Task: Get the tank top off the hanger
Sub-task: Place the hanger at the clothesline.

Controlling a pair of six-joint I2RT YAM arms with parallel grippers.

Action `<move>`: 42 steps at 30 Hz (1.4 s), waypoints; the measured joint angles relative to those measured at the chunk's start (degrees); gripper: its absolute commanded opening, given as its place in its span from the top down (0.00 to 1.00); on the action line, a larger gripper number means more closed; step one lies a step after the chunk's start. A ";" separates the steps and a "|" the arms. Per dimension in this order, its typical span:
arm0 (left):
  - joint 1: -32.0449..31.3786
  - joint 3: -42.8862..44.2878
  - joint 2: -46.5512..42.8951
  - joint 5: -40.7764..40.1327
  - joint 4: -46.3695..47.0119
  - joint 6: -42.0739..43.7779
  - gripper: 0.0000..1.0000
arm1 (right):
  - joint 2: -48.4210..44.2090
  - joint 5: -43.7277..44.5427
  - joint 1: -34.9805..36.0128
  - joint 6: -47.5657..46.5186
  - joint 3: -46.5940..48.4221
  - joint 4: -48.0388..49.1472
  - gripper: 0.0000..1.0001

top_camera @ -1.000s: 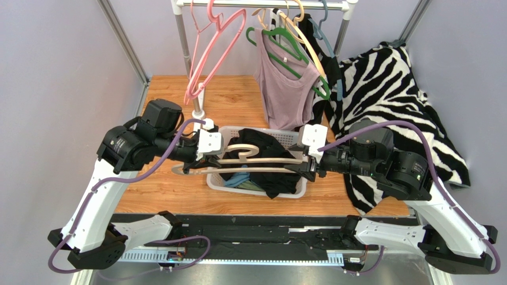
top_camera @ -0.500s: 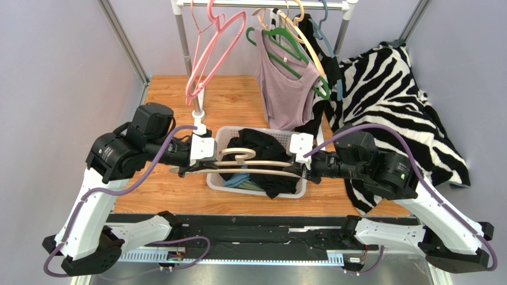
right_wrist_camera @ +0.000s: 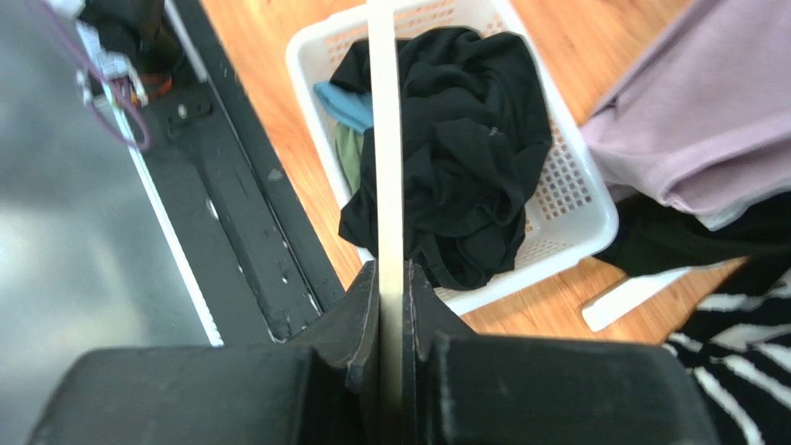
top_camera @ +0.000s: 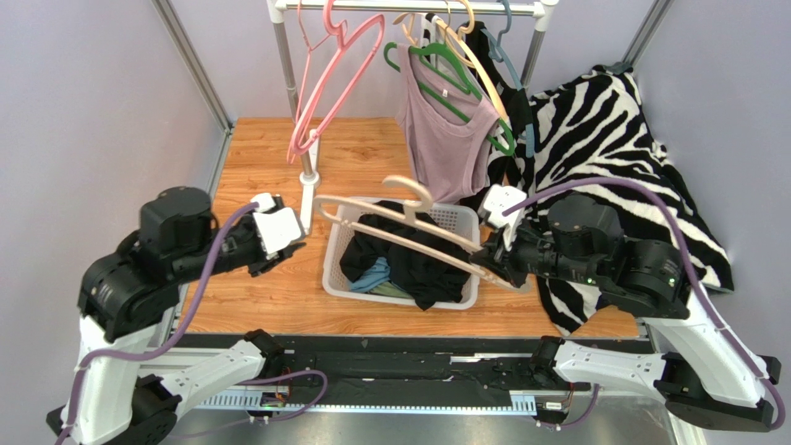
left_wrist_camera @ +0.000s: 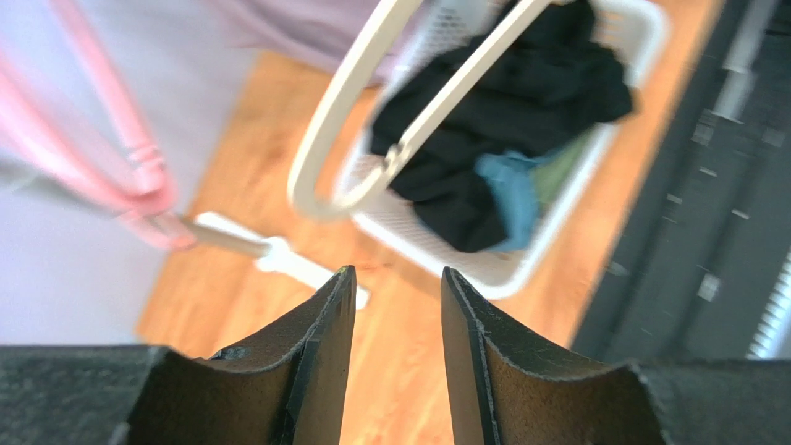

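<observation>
A bare cream hanger (top_camera: 436, 234) slants above the white basket (top_camera: 332, 255), its hook pointing up and away. My right gripper (top_camera: 483, 255) is shut on the hanger's right end; in the right wrist view the hanger (right_wrist_camera: 385, 139) runs straight out from between the shut jaws of that gripper (right_wrist_camera: 390, 273). The black tank top (top_camera: 418, 264) lies crumpled in the basket, off the hanger, with blue and green cloth beside it. My left gripper (top_camera: 295, 243) hangs left of the basket, open and empty. Its wrist view shows the gripper (left_wrist_camera: 397, 283) apart from the hanger (left_wrist_camera: 334, 102).
A clothes rack (top_camera: 408, 7) spans the back, carrying a pink hanger (top_camera: 325, 83) and a mauve top (top_camera: 446, 139) on a green hanger. Its white post foot (top_camera: 308, 178) stands just behind the basket's left corner. A zebra-striped cloth (top_camera: 613, 158) covers the right side.
My left gripper opened, let go of the hanger's left end and drew back to the left. My right gripper shut on the right end, and the hanger swung up into a slant.
</observation>
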 measured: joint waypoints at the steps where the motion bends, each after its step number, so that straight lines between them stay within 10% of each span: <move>1: 0.00 0.35 -0.94 -2.38 1.01 -0.28 0.53 | 0.35 1.49 -0.09 1.62 1.70 -1.01 1.00; 22: 2.19 0.83 -5.40 -15.21 5.01 -2.25 0.54 | 31.85 38.75 -3.43 17.20 31.34 0.17 1.00; 42: 4.07 -2.58 -9.11 -14.01 4.55 -2.34 0.56 | 50.25 36.87 -8.39 23.50 49.79 3.98 1.00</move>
